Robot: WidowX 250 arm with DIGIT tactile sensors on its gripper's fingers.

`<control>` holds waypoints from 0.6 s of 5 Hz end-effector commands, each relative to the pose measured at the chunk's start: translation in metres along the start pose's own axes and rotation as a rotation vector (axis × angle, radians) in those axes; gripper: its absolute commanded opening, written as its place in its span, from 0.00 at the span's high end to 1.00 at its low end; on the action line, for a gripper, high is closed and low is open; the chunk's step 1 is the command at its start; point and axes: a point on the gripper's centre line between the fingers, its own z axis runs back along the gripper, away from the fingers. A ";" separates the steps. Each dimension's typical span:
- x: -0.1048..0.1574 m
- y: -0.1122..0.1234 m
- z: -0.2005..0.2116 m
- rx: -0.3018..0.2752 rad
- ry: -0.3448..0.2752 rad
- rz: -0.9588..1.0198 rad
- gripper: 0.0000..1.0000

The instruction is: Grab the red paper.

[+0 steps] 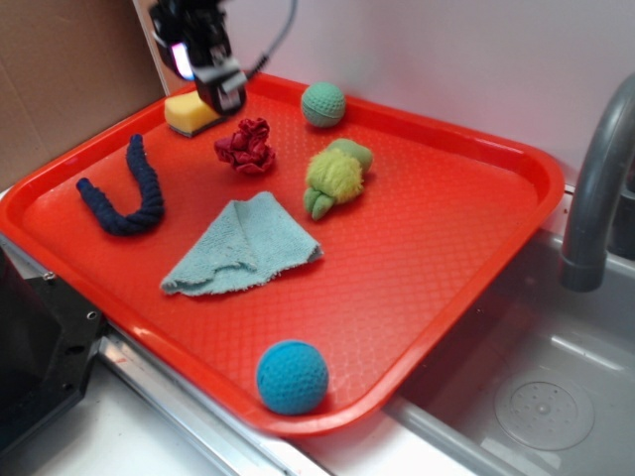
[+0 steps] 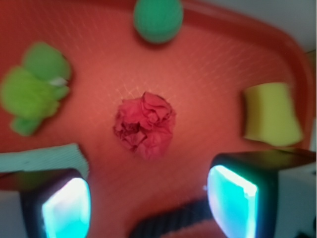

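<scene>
- The claw (image 2: 148, 208) hangs spread and empty, offset from the red paper (image 2: 144, 124).
- Centre both pads over the wad, then descend.
- Avoid the yellow sponge (image 2: 271, 115) nearby.

The tray (image 1: 427, 248) is bright orange-red with a fine diamond-grid texture. On it the red paper (image 1: 246, 146) is a darker crimson. The rope (image 1: 127, 194) is navy; the cloth (image 1: 241, 248) is pale teal. One ball (image 1: 323, 104) is green, the other (image 1: 292, 377) blue. The plush toy (image 1: 335, 177) is lime and the sponge (image 1: 190, 112) yellow. The gripper (image 2: 148, 206) is black — its pads (image 2: 231, 201) glow cyan.
</scene>
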 end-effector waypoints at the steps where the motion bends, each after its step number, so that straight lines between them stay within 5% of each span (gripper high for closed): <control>1: 0.020 0.004 -0.024 0.047 -0.066 -0.043 0.00; 3: 0.029 0.001 -0.054 0.041 0.001 -0.052 0.00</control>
